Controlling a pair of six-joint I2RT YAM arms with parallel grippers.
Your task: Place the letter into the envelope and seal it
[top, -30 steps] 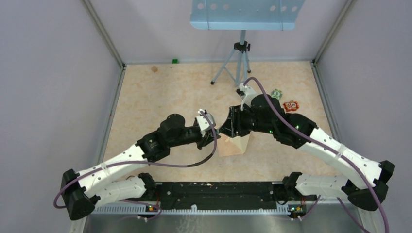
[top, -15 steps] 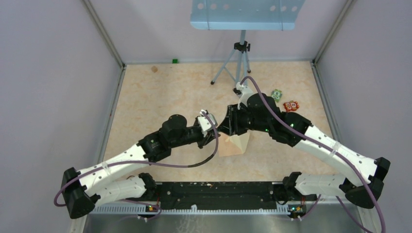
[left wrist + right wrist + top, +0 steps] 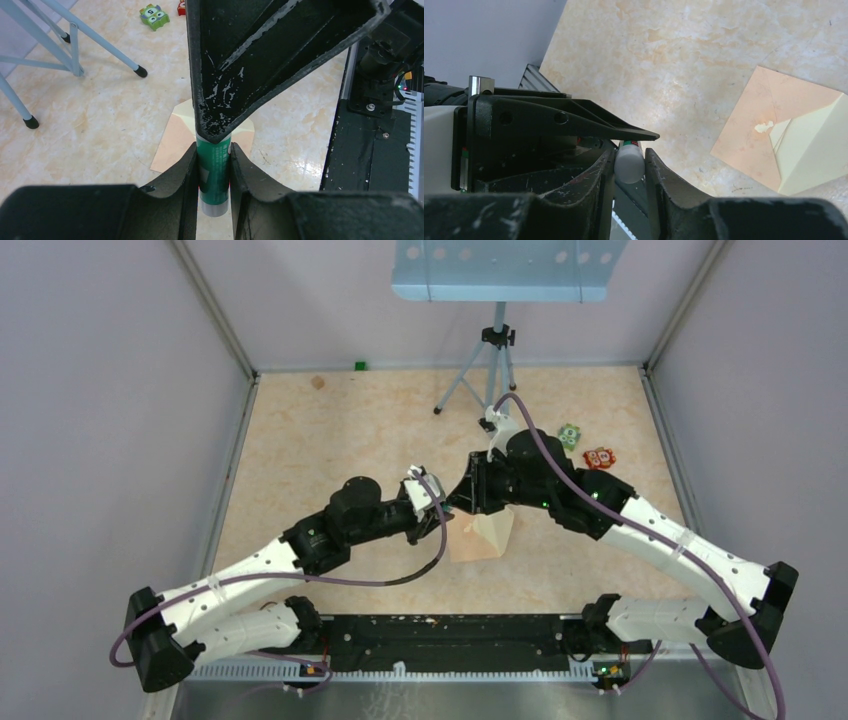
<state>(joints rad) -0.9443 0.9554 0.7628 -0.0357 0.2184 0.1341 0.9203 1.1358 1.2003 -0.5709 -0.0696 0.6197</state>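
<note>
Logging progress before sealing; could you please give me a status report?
Left gripper shut on glue stick. Right gripper on its cap. Letter inside envelope. Nothing blocking.

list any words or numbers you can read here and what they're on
"5": green toy block, seen by the left wrist camera.
Glue stick: white print on its green tube, too blurred to read.
Red toy: too small to read.
Envelope, letter: no writing visible.
</note>
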